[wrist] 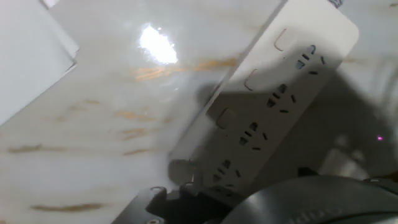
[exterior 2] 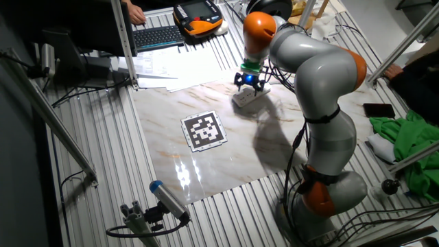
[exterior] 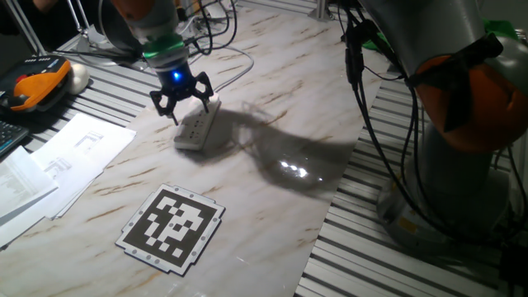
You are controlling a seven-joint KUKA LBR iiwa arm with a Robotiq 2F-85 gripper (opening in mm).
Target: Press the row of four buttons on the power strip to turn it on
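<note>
The white power strip (exterior: 196,129) lies on the marble tabletop, its cable running off to the back. My gripper (exterior: 190,114) hangs just above its near half, black fingers pointing down under a blue light. In the other fixed view the gripper (exterior 2: 248,86) is over the power strip (exterior 2: 245,98) too. In the hand view the power strip (wrist: 267,106) runs diagonally, with its row of square buttons (wrist: 254,78) along the left edge and socket holes beside them. Dark gripper parts (wrist: 186,198) fill the bottom edge near the strip's lower end. One fixed view shows the fingertips clearly.
A black-and-white marker board (exterior: 172,228) lies near the front of the table. Papers (exterior: 58,157) and an orange-and-black handset (exterior: 37,82) sit at the left. The robot's base (exterior: 462,124) and cables stand at the right, off the marble sheet.
</note>
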